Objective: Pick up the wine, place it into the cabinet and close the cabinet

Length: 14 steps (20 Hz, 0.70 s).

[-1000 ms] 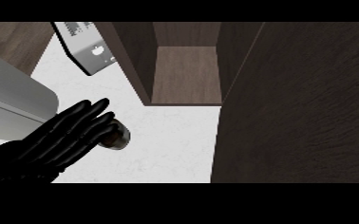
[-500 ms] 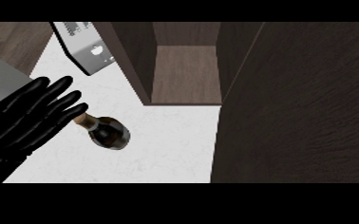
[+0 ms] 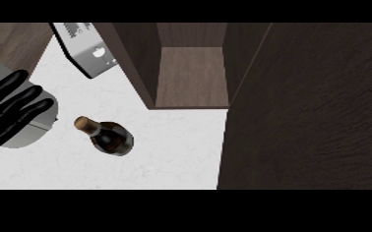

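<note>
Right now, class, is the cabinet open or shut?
Open. The cabinet shows its wooden shelf inside, and its door stands swung out at the view's right. The wine is outside, on the counter.

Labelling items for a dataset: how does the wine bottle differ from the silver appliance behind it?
The wine bottle is dark and rounded with a brown top; the silver appliance is pale grey and boxy. The wine bottle stands out on open counter; the silver appliance sits further back, beside the cabinet wall. Both rest on the white counter, left of the cabinet's opening.
</note>
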Motion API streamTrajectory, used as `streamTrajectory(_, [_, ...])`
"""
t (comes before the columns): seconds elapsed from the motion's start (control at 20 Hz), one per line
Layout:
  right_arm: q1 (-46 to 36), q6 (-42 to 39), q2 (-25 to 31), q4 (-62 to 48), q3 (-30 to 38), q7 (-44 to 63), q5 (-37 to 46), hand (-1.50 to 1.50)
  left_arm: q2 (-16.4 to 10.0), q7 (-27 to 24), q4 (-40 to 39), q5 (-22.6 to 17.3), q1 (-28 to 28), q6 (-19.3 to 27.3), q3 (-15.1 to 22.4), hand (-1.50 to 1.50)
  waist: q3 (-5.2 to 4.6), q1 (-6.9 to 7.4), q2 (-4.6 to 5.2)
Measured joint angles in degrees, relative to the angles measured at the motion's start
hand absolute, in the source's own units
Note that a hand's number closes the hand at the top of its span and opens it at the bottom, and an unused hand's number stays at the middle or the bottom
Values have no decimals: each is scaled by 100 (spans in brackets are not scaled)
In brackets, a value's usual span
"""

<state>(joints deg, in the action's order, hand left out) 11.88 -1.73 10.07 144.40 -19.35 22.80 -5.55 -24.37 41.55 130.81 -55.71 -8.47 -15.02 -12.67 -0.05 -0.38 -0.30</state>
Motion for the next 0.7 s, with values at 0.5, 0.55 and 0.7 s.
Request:
streamTrajectory(0.5, [-260,58,69,30,-13,278,5,-150,-91,-292,-1038,184,-175,-758,-303,-150,0,-59,16])
streamTrajectory(0.55, [-275,78,42,20,-58,275,14,-150,-91,-337,-1158,182,-115,-908,-346,-150,0,-51,16])
streamTrajectory(0.7, [-320,85,48,20,-17,287,16,-150,-5,-456,-1378,356,-33,-1141,-325,-150,0,-51,18])
